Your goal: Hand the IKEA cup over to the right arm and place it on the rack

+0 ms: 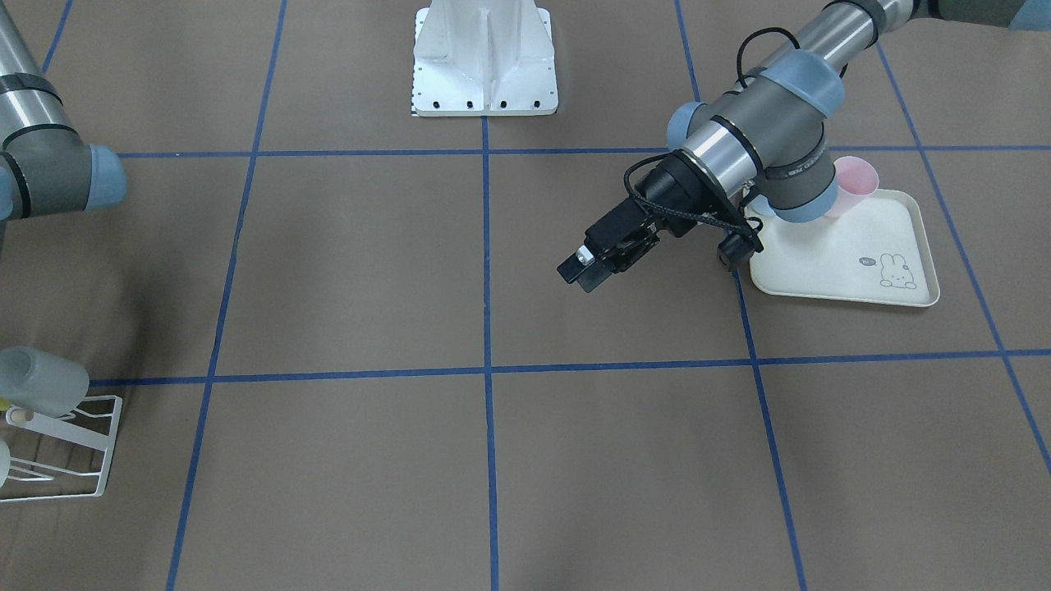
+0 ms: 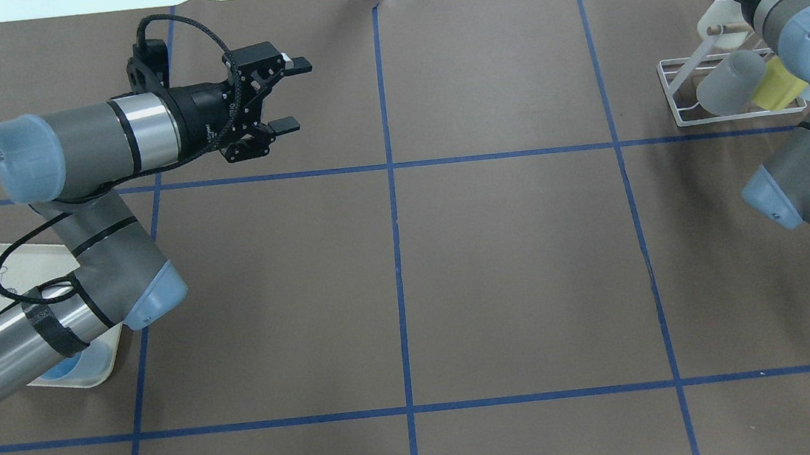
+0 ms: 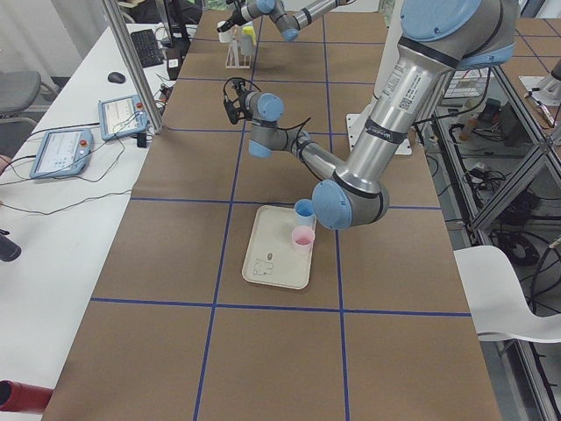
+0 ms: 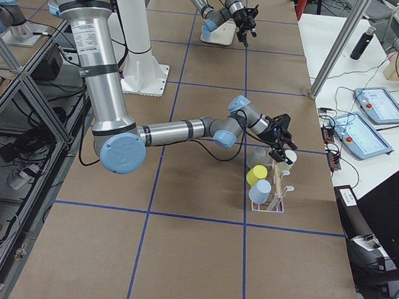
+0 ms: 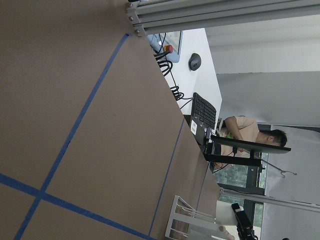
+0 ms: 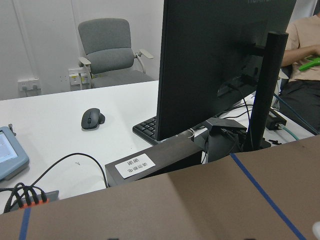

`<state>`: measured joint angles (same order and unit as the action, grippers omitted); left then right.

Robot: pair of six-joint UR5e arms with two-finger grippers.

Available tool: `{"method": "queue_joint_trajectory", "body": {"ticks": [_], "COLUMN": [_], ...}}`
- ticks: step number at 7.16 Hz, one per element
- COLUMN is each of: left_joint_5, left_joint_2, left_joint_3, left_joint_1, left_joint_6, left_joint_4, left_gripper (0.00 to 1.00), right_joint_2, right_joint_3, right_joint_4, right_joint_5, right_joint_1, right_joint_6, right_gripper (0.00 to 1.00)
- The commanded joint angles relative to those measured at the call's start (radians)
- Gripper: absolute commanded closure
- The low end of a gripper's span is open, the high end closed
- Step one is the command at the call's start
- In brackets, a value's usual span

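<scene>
- Front-facing view: the left arm (image 1: 764, 139) hangs over the brown-papered table (image 1: 369, 271). The left jaws are spread wide and hold nothing. At 3 o'clock from them lies a cream tray (image 1: 829, 283) with a pink cup (image 1: 855, 182) upright at its far rim. The rack (image 1: 82, 443) sits at the view's 8 o'clock edge with a frosted cup (image 1: 41, 379) on it, below the right arm (image 1: 49, 164).
- Overhead view: the rack lies at 3 o'clock from the left jaws, well apart across the table. The right jaws hover at the rack's 12 o'clock end, just above a pale cup (image 2: 733, 41) on a peg. They are open; whether they are still moving cannot be told. A yellow cup (image 2: 778, 84) lies beside the frosted one.
- Left side view: a blue cup (image 3: 304, 209) stands just beside the pink one on the tray, both mouths up, under the left arm's elbow.
- Right side view: the cups on the rack sit slanted along their pegs. The pale cup under the right jaws is probably the one being placed, so the right arm is far nearer and likely needs only to lift clear.
- Left wrist view: bare paper and blue tape lines, with the rack far off at 5 o'clock and a person (image 5: 245, 131) seated beyond.
- Right wrist view: the table's edge, then a monitor (image 6: 220, 60), a mouse (image 6: 91, 119) and a grey chair (image 6: 107, 50). No cup or jaws show.
</scene>
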<state>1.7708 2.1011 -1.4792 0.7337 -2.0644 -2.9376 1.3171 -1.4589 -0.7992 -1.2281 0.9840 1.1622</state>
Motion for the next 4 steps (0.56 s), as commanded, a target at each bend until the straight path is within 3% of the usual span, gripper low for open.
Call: {"method": "queue_joint_trajectory", "body": {"ticks": [1, 2, 4], "left_joint_5": [0.036, 0.115, 0.165], "left_joint_2": [-0.067, -0.116, -0.241], "left_joint_3": [-0.012, -0.015, -0.012], "left_joint_1": [0.048, 0.103, 0.163], "left_joint_6": [0.063, 0.179, 0.419], "left_joint_4": [-0.003, 0.005, 0.008], "left_gripper": [0.00, 0.00, 0.00], "right_joint_2": [0.014, 0.036, 0.109], "right_joint_3": [-0.058, -0.104, -0.239], "right_joint_4": [-0.005, -0.012, -0.018], "right_joint_5": [-0.005, -0.017, -0.127], "right_joint_1": [-0.007, -0.008, -0.010], "right_joint_6": [-0.003, -0.004, -0.004], "right_gripper": [0.00, 0.00, 0.00]}}
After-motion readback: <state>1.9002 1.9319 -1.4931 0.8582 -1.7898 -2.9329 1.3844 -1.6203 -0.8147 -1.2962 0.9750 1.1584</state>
